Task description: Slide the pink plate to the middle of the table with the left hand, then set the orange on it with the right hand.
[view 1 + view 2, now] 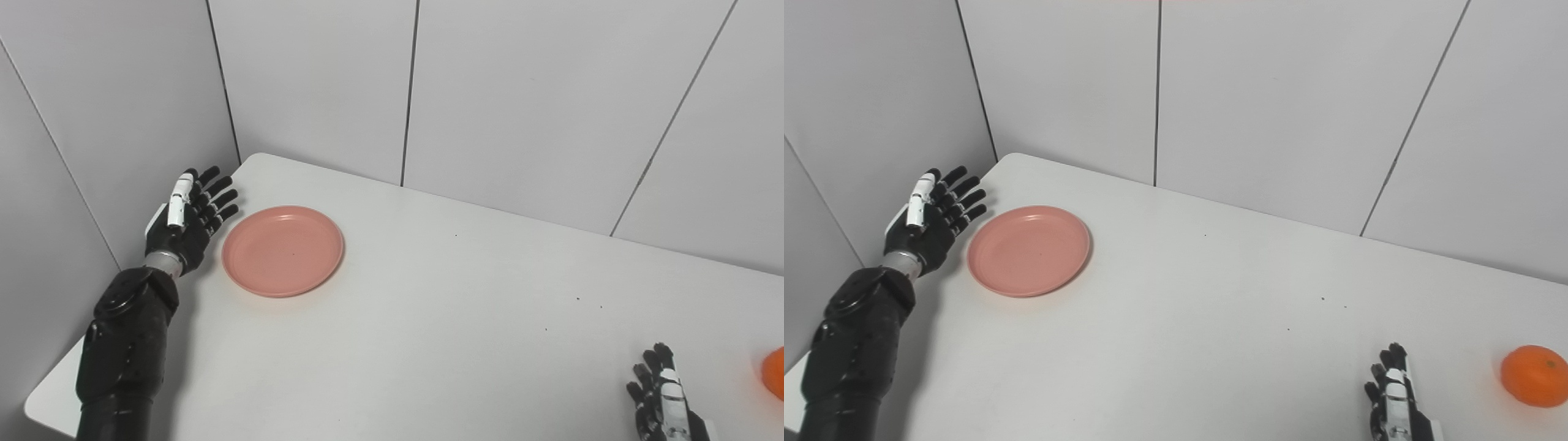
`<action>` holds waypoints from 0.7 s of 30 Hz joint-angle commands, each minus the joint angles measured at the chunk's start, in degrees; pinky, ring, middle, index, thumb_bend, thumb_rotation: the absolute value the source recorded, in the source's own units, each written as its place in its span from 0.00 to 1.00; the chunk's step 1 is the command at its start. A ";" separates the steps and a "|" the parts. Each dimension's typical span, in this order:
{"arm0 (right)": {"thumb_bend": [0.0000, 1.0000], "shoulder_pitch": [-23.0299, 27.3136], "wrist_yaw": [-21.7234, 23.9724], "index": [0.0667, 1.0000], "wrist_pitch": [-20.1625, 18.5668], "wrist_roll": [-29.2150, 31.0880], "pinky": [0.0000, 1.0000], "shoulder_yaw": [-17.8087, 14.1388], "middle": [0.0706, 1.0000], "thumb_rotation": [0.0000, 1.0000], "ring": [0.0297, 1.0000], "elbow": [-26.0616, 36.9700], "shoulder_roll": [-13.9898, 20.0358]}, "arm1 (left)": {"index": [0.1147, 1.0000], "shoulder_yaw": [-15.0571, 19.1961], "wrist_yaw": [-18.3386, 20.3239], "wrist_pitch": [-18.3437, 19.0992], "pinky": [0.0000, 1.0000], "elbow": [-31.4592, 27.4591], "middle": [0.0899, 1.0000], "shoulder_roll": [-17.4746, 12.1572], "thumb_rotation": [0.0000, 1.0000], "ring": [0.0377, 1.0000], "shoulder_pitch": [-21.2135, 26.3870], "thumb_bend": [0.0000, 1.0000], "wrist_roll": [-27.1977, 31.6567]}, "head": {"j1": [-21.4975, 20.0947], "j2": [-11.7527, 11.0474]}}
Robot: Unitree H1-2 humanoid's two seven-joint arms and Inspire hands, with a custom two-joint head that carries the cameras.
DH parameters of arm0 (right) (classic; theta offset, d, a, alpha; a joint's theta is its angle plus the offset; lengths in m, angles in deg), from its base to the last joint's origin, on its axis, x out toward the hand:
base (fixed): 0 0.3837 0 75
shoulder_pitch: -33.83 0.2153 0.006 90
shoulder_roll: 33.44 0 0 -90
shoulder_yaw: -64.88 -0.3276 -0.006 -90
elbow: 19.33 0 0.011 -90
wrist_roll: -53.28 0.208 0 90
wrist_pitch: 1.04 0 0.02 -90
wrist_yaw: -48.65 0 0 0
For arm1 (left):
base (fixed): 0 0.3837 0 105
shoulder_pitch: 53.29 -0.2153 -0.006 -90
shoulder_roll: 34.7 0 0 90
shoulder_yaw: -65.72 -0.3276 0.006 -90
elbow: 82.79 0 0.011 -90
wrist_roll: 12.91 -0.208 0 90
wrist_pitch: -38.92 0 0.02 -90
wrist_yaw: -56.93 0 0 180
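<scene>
Broadly, a white table [441, 318] fills most of both views, backed by pale grey wall panels [520, 92] that meet in a corner at the far left. Its surface is plain apart from a few tiny dark specks toward the right.

Next in size is the left arm [122, 361], black and jointed, rising along the table's left edge. The pink plate [283, 250] lies flat on the left part of the table, near the far-left corner — well away from the middle — and nothing lies on it.

The left hand [187, 223] stands just beside the plate's left rim, palm turned toward the plate, its fingers [217, 199] straight and spread apart, holding nothing. Whether the hand touches the rim cannot be told; a thin strip of table seems to show between them.

The right hand [1396, 398] shows only partly at the bottom edge on the right side, fingers stretched forward and a little apart, empty.

The orange [1534, 375] sits on the table near the right edge, to the right of the right hand and apart from it — far across the table from the plate. In the left eye view only a sliver of it shows at the frame's edge.
</scene>
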 commanded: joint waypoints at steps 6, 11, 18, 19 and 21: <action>0.08 0.81 0.40 1.00 0.52 0.80 1.00 -0.50 1.00 1.00 1.00 2.30 0.46 | 0.86 -0.66 0.20 -3.15 0.87 -1.18 0.87 -0.59 1.00 0.87 0.97 0.26 -0.83 | 0.34 0.11; 0.08 0.83 0.27 1.00 0.51 0.72 1.00 -0.56 1.00 1.00 1.00 2.40 0.48 | 0.86 -0.52 0.34 -3.35 0.87 -0.79 0.87 -0.34 1.00 0.88 0.92 0.27 -0.67 | 0.58 0.21; 0.08 1.03 0.20 1.00 0.34 0.79 1.00 -0.61 1.00 1.00 1.00 2.21 0.48 | 0.86 0.53 -0.03 -2.26 0.88 -0.18 0.88 0.47 1.00 0.88 0.99 0.29 0.76 | 0.61 0.24; 0.08 1.05 0.24 1.00 0.43 0.75 1.00 -0.58 1.00 1.00 1.00 2.18 0.54 | 0.87 0.64 -0.22 -2.27 0.88 -0.02 0.89 0.64 1.00 0.89 1.04 0.29 0.78 | 0.64 0.23; 0.08 1.04 0.42 1.00 0.66 0.67 1.00 -0.49 1.00 1.00 1.00 2.14 0.74 | 0.86 0.61 -0.34 -2.69 0.88 0.71 0.88 0.72 1.00 0.88 1.12 0.28 0.54 | 0.68 0.23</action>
